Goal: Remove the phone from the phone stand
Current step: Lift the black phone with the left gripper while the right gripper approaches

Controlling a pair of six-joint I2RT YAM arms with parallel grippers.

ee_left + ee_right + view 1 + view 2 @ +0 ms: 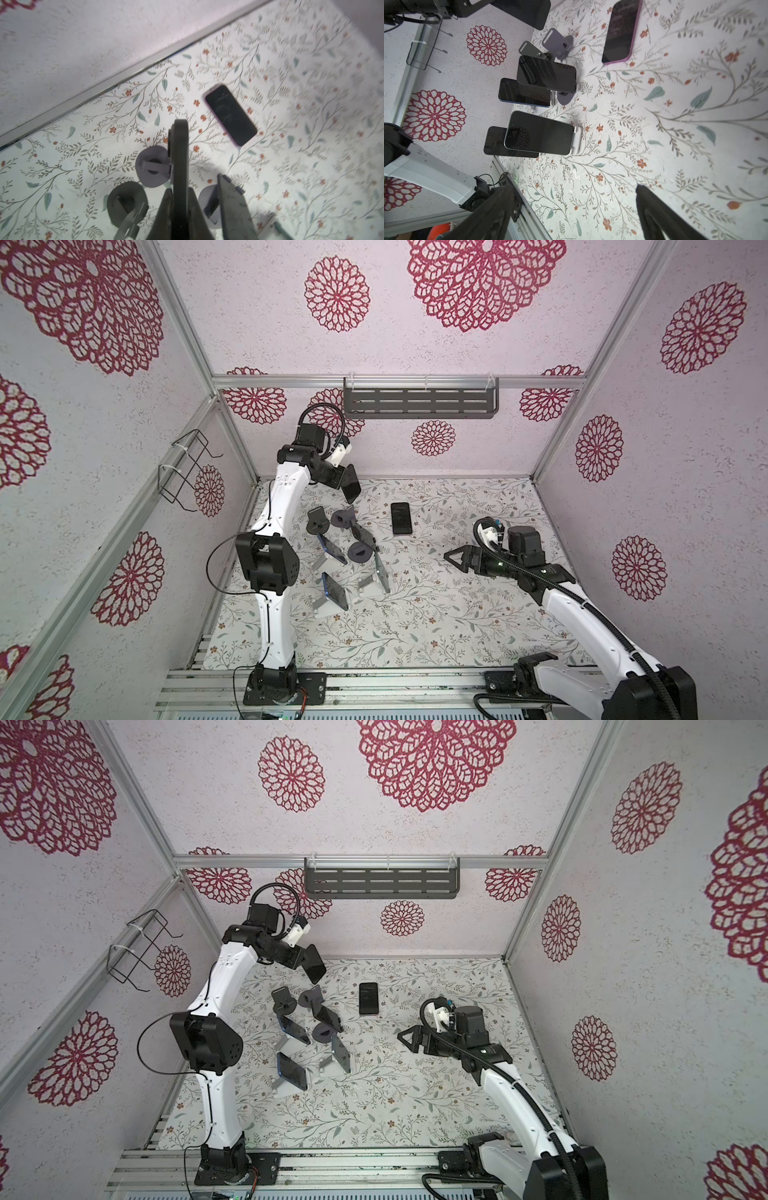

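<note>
The left pincer [343, 480] is clamped on the slim black phone [353, 489], held clear above the empty dark grey round-based stand [344, 518], long axis tilted down toward the floral surface [457, 614]; bare room lies rightward, near the flat pink-edged phone [401, 517]. The right pincer [449, 557] has its jaws apart, farther off

Clustered stands [360, 552]; open mat [436, 614] beside.

A pale tabletop [419, 626] printed with leafy twigs and small orange flowers sits between white textured walls [266, 315] bearing crimson lace-like rosettes [337, 293]. In both top views a dark slotted shelf [420, 403] hangs from the aluminium bar [282, 382] on the far wall. A black wire rack [187, 470] is fixed to the left wall, and silver grooved rails [415, 686] run along the near edge.
</note>
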